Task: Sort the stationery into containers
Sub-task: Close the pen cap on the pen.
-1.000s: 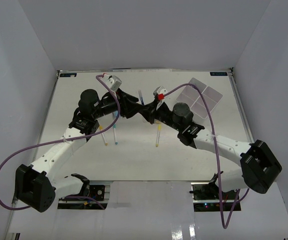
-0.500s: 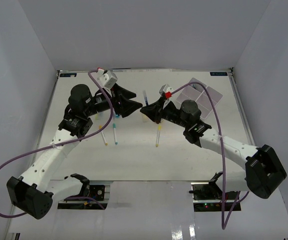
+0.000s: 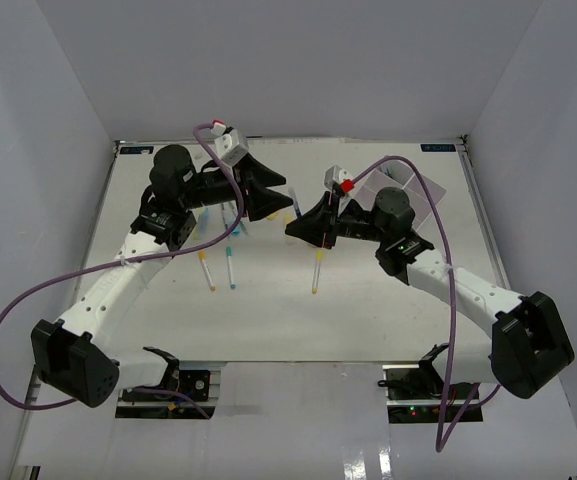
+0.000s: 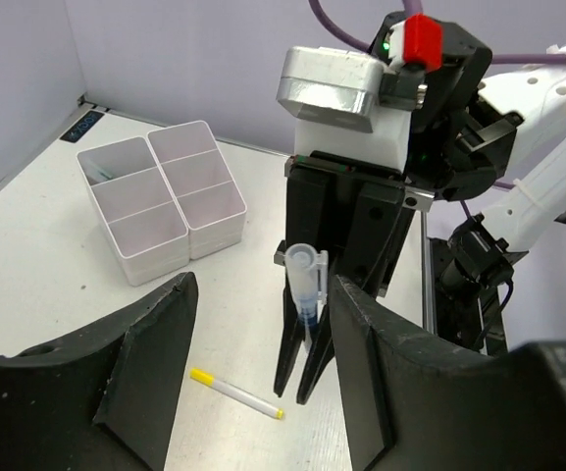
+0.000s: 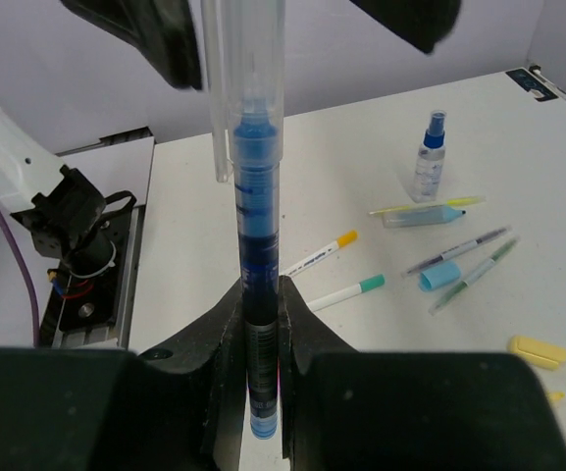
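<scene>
The right arm's fingers (image 5: 214, 343) pinch a blue, clear-capped plastic pen (image 5: 260, 245) upright above the worktop (image 4: 27, 285), near the white six-compartment tray (image 4: 150, 260); the left arm's fingers (image 4: 150, 353), open and flanking its cap (image 4: 303, 260) untouched, should centre squarely before closing.

A fixed camera high behind both arms looks down over the whole counter (image 3: 268, 320). The left wrist camera, close behind its own tool (image 4: 263, 294), faces the right tool (image 4: 297, 383) and the blue pen (image 4: 305, 289) standing upright in it. The right wrist camera looks along that pen from the opposite side.
</scene>
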Controlling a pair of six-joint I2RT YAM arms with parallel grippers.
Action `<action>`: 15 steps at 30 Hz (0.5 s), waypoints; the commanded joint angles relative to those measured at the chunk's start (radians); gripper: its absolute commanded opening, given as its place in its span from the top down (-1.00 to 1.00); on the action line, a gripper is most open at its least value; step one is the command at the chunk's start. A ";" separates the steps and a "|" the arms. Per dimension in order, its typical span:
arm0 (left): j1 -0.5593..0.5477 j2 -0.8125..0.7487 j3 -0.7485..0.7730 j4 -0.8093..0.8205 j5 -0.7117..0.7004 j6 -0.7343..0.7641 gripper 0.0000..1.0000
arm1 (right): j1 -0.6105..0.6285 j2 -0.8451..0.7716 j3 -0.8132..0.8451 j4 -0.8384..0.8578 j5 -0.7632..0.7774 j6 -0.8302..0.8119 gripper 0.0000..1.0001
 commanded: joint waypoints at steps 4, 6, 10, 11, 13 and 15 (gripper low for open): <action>0.007 -0.007 0.041 0.052 0.088 0.018 -0.29 | -0.005 -0.015 0.071 0.023 -0.085 0.017 0.85; 0.007 -0.014 0.032 0.079 0.104 0.003 -0.25 | -0.005 -0.010 0.075 0.029 -0.090 0.026 0.85; 0.007 -0.013 0.020 0.127 0.156 -0.034 -0.13 | -0.005 -0.007 0.078 0.051 -0.099 0.041 0.85; 0.007 -0.010 0.021 0.141 0.187 -0.040 -0.12 | -0.005 -0.007 0.080 0.052 -0.100 0.043 0.85; 0.007 -0.001 0.020 0.156 0.216 -0.058 -0.12 | -0.005 -0.003 0.084 0.051 -0.107 0.044 0.85; 0.007 0.004 0.018 0.176 0.251 -0.069 -0.13 | -0.005 0.001 0.089 0.051 -0.113 0.048 0.85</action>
